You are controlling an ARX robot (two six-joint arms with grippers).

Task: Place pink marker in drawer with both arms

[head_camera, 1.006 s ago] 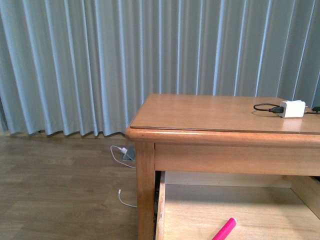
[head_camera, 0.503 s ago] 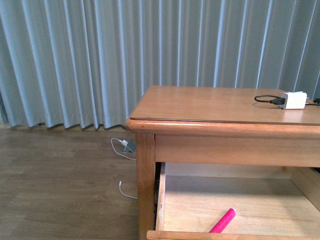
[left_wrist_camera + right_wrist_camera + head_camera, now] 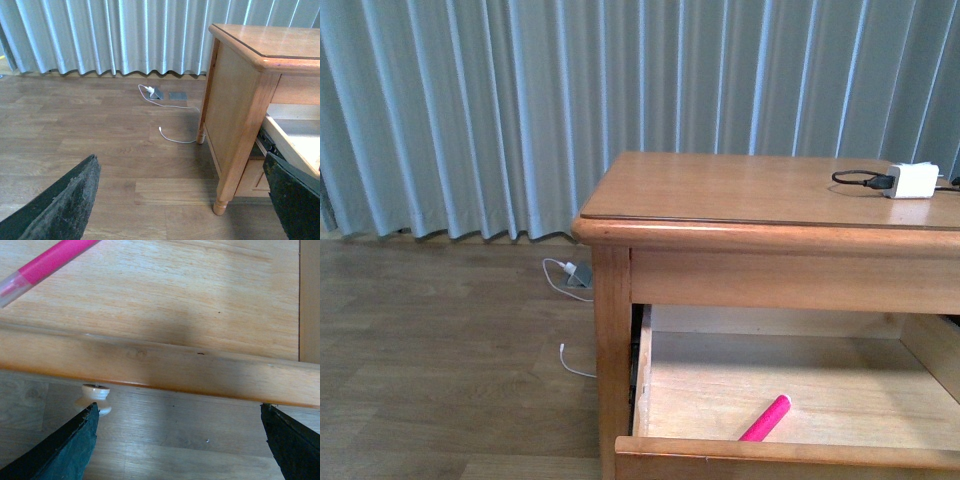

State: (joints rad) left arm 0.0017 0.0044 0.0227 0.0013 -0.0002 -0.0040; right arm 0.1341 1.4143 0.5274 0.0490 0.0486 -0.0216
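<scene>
The pink marker (image 3: 765, 418) lies slanted on the pale floor of the open top drawer (image 3: 790, 455) of the wooden dresser. In the right wrist view the marker (image 3: 47, 262) shows with its pale cap end, beyond the drawer's front rail (image 3: 160, 367); a round knob (image 3: 94, 397) sticks out below the rail. My right gripper (image 3: 180, 440) is open and empty, just outside the drawer front. My left gripper (image 3: 185, 200) is open and empty over the floor, to the left of the dresser. Neither arm shows in the front view.
A white charger block (image 3: 912, 180) with a black cable sits on the dresser top (image 3: 740, 190). A white cable and plug (image 3: 570, 275) lie on the wood floor by grey curtains (image 3: 470, 110). The dresser's front leg (image 3: 235, 165) stands near my left gripper.
The front view has shifted down: the dresser sits higher in the picture, and the drawer's front rail now shows below the marker. The marker stays in the drawer.
</scene>
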